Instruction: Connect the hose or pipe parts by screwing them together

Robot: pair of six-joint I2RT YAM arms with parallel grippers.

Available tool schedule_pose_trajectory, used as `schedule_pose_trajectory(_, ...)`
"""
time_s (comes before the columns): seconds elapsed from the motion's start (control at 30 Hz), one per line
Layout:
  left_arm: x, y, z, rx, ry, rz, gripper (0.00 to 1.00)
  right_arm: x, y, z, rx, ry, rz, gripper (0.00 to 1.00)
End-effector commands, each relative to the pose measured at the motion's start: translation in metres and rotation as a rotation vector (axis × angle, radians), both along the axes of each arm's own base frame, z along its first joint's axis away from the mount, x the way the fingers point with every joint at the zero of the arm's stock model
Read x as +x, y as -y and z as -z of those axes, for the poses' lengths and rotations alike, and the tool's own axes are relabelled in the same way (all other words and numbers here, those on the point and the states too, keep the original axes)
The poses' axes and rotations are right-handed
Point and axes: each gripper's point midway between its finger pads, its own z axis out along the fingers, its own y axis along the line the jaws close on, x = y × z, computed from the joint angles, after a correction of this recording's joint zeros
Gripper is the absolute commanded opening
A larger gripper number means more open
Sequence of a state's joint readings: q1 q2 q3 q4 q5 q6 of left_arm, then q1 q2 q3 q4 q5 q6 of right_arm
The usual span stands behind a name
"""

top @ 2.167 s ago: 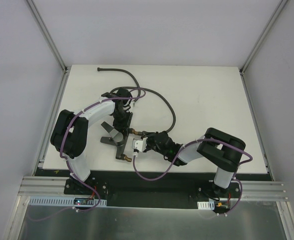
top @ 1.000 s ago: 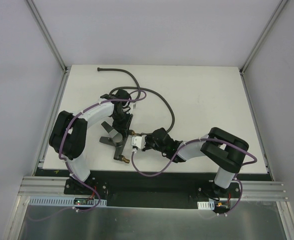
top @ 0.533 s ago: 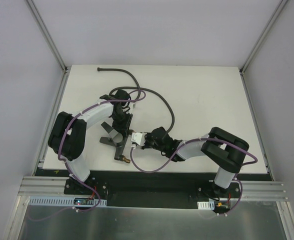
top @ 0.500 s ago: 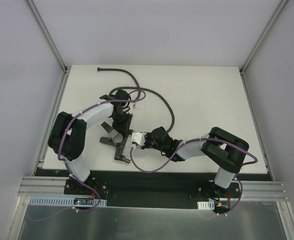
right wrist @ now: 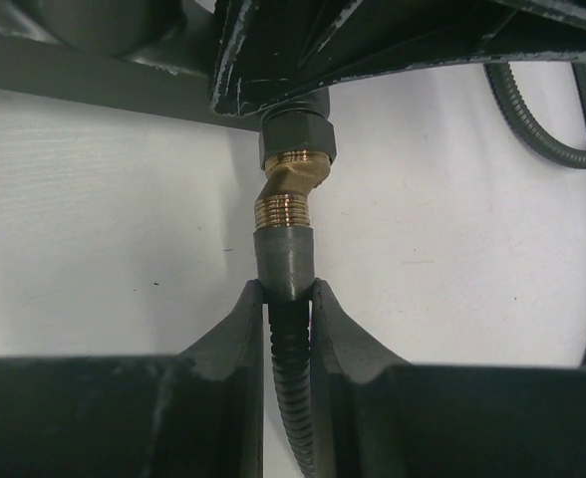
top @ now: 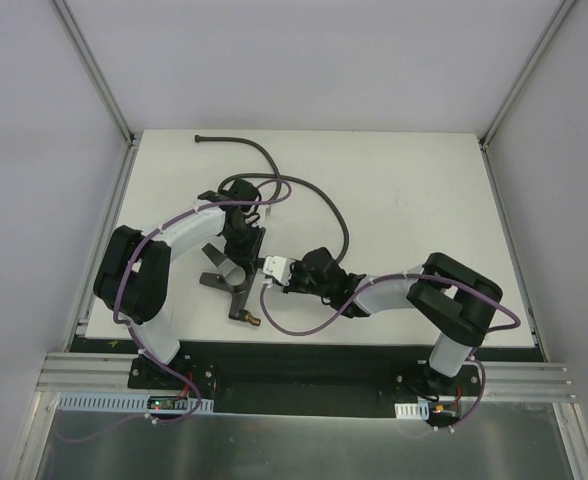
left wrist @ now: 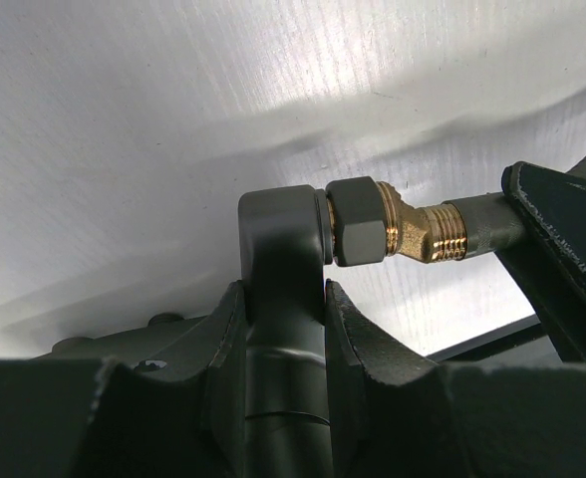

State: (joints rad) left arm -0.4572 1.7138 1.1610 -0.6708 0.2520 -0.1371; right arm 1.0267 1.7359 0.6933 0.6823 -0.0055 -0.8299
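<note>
Lying near the front-left of the white table [top: 424, 200], the short dark grey forked fitting [left wrist: 278, 229] has two flat grey legs splayed to the left and brass threaded ends. The left gripper [left wrist: 285, 309] is clamped on one rounded grey limb of it, a finger pressed against each side. From that limb's tip a dark hexagonal nut [left wrist: 358, 221] leads into a bent brass elbow [left wrist: 418, 231] ringed with thread ridges.

The long, thin, dark grey corrugated hose [right wrist: 285, 254] ends in a smooth grey sleeve that touches the threaded end of the elbow, roughly in line with it; the brass threads are exposed just beside the sleeve. The right gripper [right wrist: 286, 299] is closed tight around the hose where the sleeve gives way to the ribbed part. Behind that grip the hose loops across the middle of the table and runs to the far-left corner, where its other end lies free.
</note>
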Motion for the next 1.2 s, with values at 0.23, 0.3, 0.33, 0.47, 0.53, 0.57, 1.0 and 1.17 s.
schedule_pose_trajectory(0.23,0.0,0.054,-0.049,-0.276,0.117,0.082,0.0,-0.007,-0.038,-0.058,0.242,-0.119,-0.06,0.01)
schedule_pose_trajectory(0.3,0.0,0.055,-0.052,-0.286,0.135,0.083,0.0,-0.009,-0.039,-0.058,0.255,-0.145,-0.065,0.01)
schedule_pose_trajectory(0.33,0.0,0.056,-0.052,-0.291,0.135,0.085,0.0,-0.009,-0.039,-0.058,0.259,-0.153,-0.066,0.01)
schedule_pose_trajectory(0.47,-0.001,0.057,-0.054,-0.304,0.151,0.093,0.0,-0.01,-0.04,-0.059,0.28,-0.196,-0.074,0.01)
schedule_pose_trajectory(0.53,0.0,0.058,-0.057,-0.312,0.169,0.096,0.0,-0.01,-0.039,-0.059,0.296,-0.232,-0.076,0.01)
schedule_pose_trajectory(0.57,0.0,0.058,-0.056,-0.312,0.169,0.095,0.0,-0.01,-0.038,-0.059,0.3,-0.242,-0.075,0.01)
schedule_pose_trajectory(1.0,0.012,0.065,-0.069,-0.374,0.288,0.055,0.0,-0.006,-0.038,-0.062,0.41,-0.491,-0.05,0.01)
schedule_pose_trajectory(1.17,0.016,0.063,-0.068,-0.38,0.338,0.03,0.0,0.002,-0.032,-0.062,0.469,-0.591,-0.02,0.01)
